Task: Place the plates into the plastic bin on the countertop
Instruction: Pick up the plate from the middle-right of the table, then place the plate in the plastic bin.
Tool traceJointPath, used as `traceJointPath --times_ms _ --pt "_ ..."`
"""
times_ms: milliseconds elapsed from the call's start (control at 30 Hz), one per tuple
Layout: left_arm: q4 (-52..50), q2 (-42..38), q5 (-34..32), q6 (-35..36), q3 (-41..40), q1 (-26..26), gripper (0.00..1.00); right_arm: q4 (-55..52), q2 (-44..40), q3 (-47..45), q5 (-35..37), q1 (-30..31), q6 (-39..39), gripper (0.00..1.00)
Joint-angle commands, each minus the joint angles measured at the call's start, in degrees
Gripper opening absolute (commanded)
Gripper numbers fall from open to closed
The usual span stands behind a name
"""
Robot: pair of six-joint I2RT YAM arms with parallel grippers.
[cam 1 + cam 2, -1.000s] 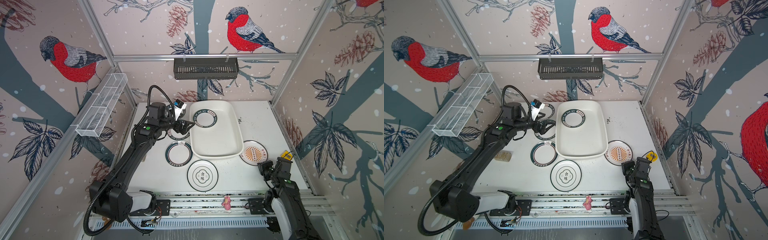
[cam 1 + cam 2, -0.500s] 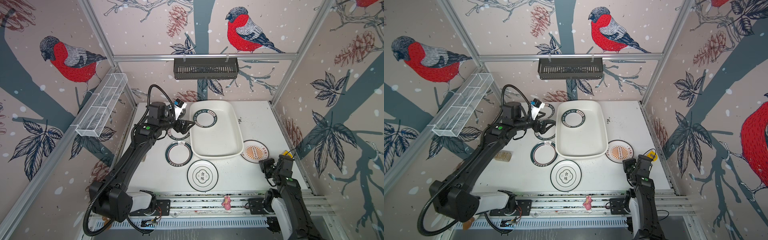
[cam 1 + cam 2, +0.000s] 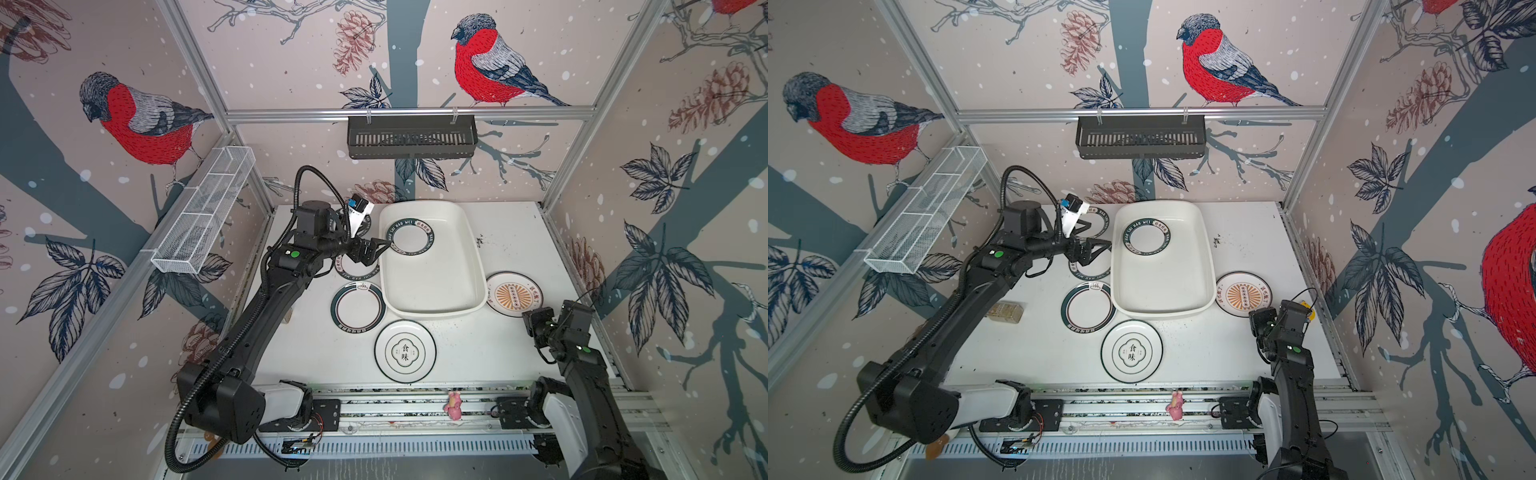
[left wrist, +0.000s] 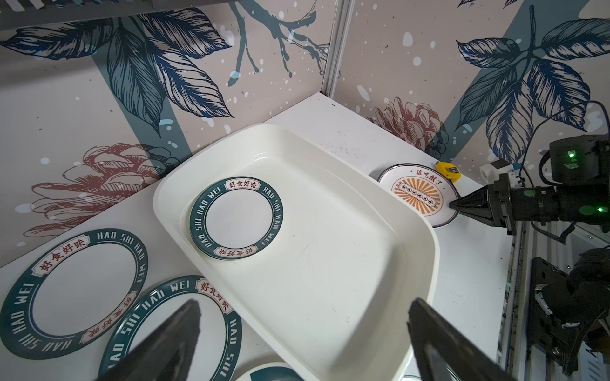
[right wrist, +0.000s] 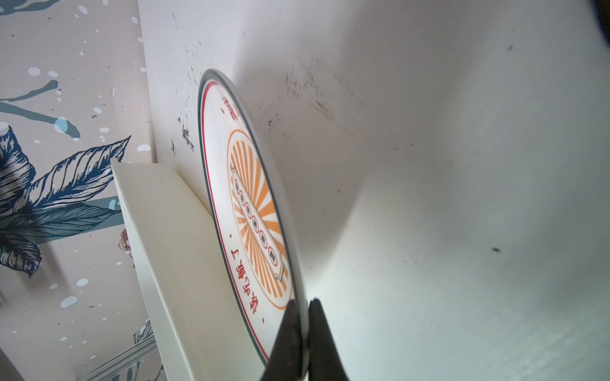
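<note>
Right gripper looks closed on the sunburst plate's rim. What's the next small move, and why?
Probably raise the right gripper a little, lifting the orange sunburst plate off the countertop. The gripper is shut on the plate's near rim, and the plate is tilted right beside the plastic bin, whose wall it must clear before going in.

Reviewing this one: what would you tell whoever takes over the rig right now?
Left gripper: open, empty, above the plastic bin's rim and the middle green plate.
Right gripper: shut on the sunburst plate's edge, beside the bin.
Done: one binned green plate, flat at the bin's far end.
Remaining: sunburst plate; on the countertop, back green plate, middle green plate, front green plate, white plate with black characters.
</note>
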Motion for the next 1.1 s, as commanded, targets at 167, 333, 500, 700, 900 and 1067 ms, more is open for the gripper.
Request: traceJointPath --times_ms 167,333,500,700,900,1067 --pt "0.08 -0.07 0.95 0.52 1.03 -0.07 0.97 3.36 3.77 4.33 1.02 -2.02 -4.77 0.03" --pt "-0.36 -0.12 0.87 0.61 1.00 -0.03 0.97 4.57 5.71 6.70 1.88 -3.56 -6.70 0.03" --pt "-1.36 0.19 0.42 1.01 1.26 -0.05 0.97 6.73 6.93 8.35 2.48 -4.69 -7.11 0.03" --pt "-2.39 0.47 0.37 1.23 1.66 0.03 0.97 11.16 9.04 10.13 2.74 -5.32 -6.75 0.04" --pt "-3.43 0.01 -0.92 1.82 0.13 0.03 0.97 13.85 13.25 13.96 2.60 -5.40 -7.81 0.04" --pt "-4.61 -0.12 -1.78 1.84 0.86 0.03 0.97 14.82 15.67 18.07 2.67 -5.34 -9.18 0.04"
